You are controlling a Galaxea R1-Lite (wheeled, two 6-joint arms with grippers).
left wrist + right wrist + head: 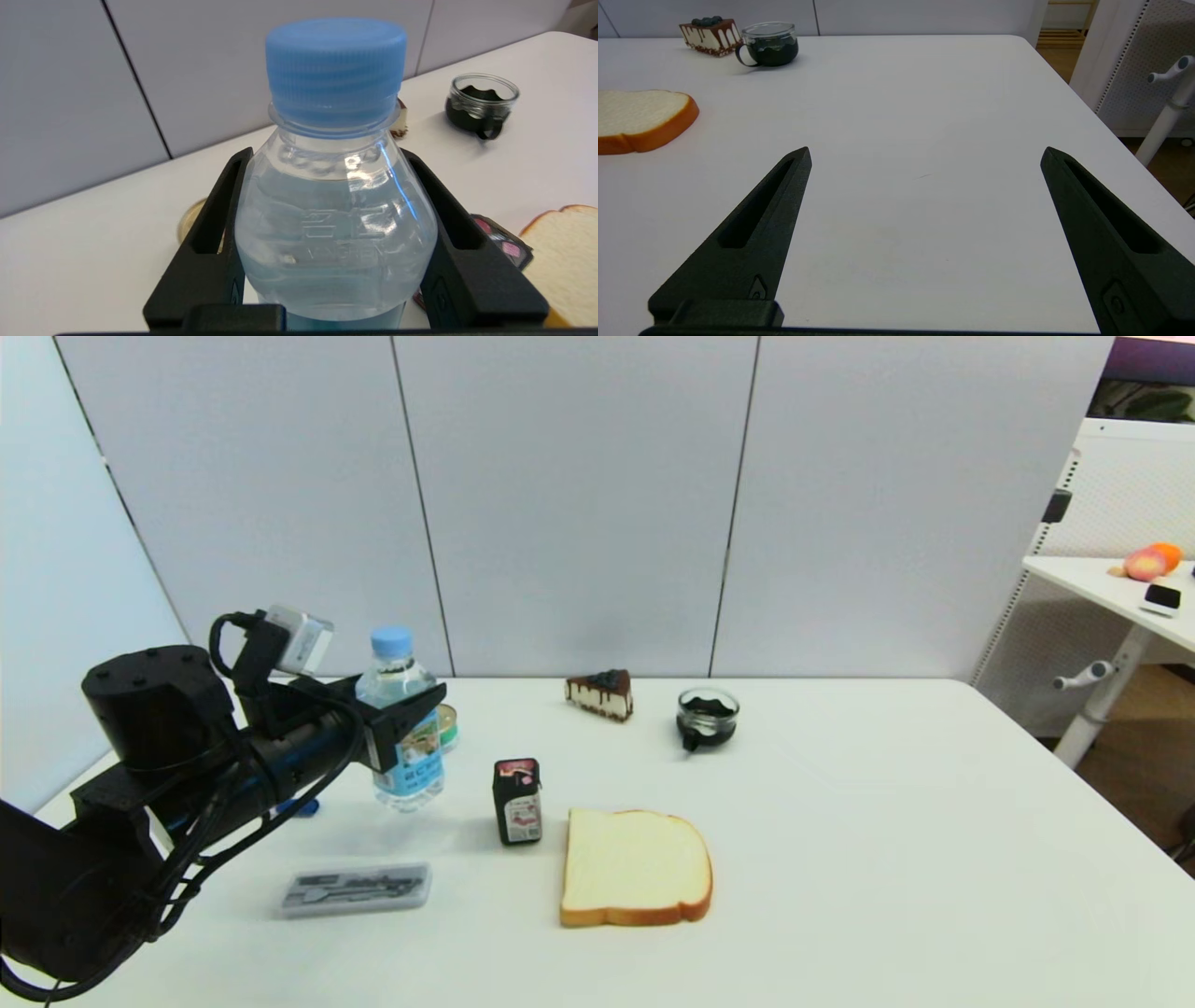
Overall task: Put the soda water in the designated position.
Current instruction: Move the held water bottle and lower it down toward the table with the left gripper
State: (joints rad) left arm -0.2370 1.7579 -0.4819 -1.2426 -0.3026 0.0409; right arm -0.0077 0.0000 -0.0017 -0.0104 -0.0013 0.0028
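Left tool (411, 723) clamped on the soda water (403, 728), at 10 o'clock on the desk (840, 859). Risk: the black carton (517, 800) stands near; a low sweep could topple it. Bottle embossing and label unreadable. Right tool (924, 158) parked at 4 o'clock, fingers apart, empty.

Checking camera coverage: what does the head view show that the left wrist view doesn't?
Head view only: the grey flat plastic case and the clear bottle's light blue label.
Left wrist view only: both black fingers of the left gripper pressed on the clear plastic soda water bottle.
Both: blue cap, bread slice, glass cup, black carton.
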